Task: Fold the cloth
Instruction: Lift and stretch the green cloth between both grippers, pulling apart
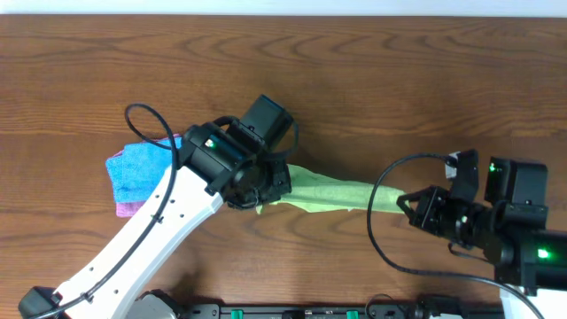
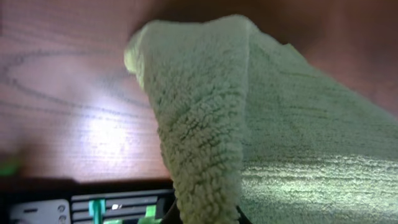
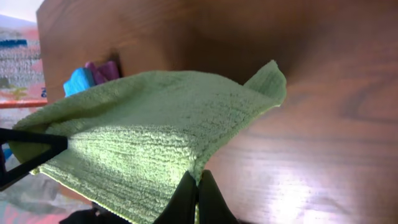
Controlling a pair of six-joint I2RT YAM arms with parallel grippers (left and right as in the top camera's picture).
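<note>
Green cloth stretched | left hand pinching | right hand pinching

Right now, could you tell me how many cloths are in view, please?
3. A green cloth held between the left gripper and right gripper, centre; a blue cloth at left, on a pink cloth peeking out beneath. Others may hide underneath.

The green cloth is a matt, fuzzy looped terry, finely ribbed on one face, the worktop is smooth brown wood grain with a soft sheen, and the blue cloth looks similarly dull.
</note>
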